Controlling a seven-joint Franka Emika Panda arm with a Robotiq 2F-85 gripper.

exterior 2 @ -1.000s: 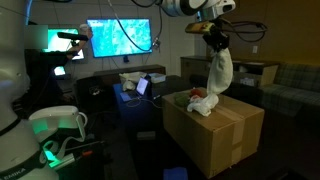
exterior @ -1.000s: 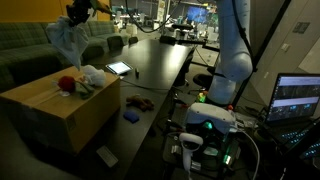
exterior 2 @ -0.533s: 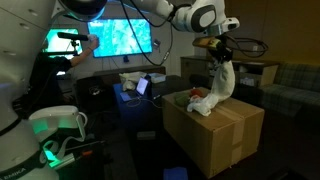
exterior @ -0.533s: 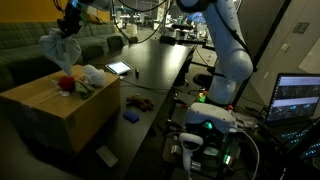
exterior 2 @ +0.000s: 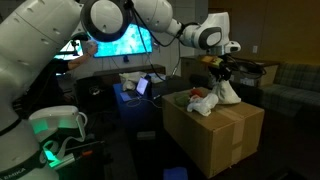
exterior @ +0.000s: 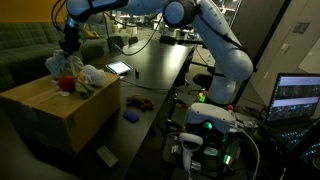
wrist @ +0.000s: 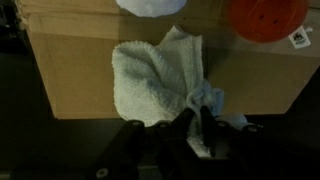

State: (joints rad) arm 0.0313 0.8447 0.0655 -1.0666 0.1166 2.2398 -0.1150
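White towel (wrist: 155, 80), crumpled, hanging over cardboard box (wrist: 70, 70)

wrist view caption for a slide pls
Gripper shut on a white towel over a cardboard box, with a red round object close by.

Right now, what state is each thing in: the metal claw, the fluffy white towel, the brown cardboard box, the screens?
Brown cardboard box: closed, upright.
Gripper: shut on white terry towel.
White terry towel: pinched by an edge, hanging bunched over the box top.
Red round toy: lying free on the box top.
Flat tablet: lying on the dark table, screen lit.
Open laptop: screen lit.
Large wall screen: lit.
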